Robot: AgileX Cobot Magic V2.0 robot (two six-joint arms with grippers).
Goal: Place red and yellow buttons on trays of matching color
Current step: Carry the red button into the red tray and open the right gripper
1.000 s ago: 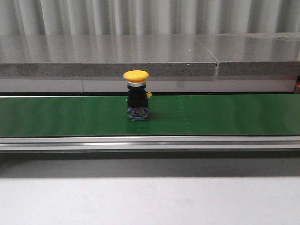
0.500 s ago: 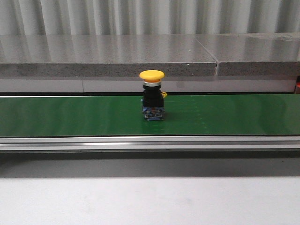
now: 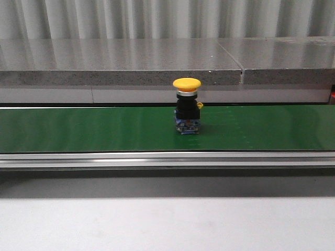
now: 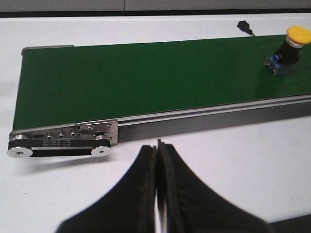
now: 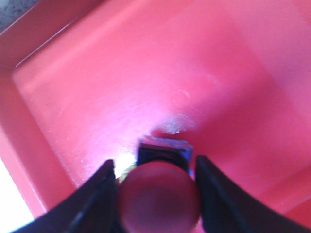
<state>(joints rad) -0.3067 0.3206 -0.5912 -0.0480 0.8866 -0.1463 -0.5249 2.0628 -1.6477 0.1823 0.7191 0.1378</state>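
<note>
A yellow button with a black body stands upright on the green conveyor belt; the left wrist view shows the yellow button far along the belt. My left gripper is shut and empty, over the white table short of the belt's end. My right gripper is shut on the red button, with a finger against each side of the cap, low over the floor of the red tray. The yellow tray is out of view. Neither gripper shows in the front view.
A grey stone ledge runs behind the belt. The belt's metal end bracket with rollers lies ahead of my left gripper. A small black object sits on the table beyond the belt. The red tray's raised rim is close by.
The yellow button has travelled to the right along the belt in the front view, still upright.
</note>
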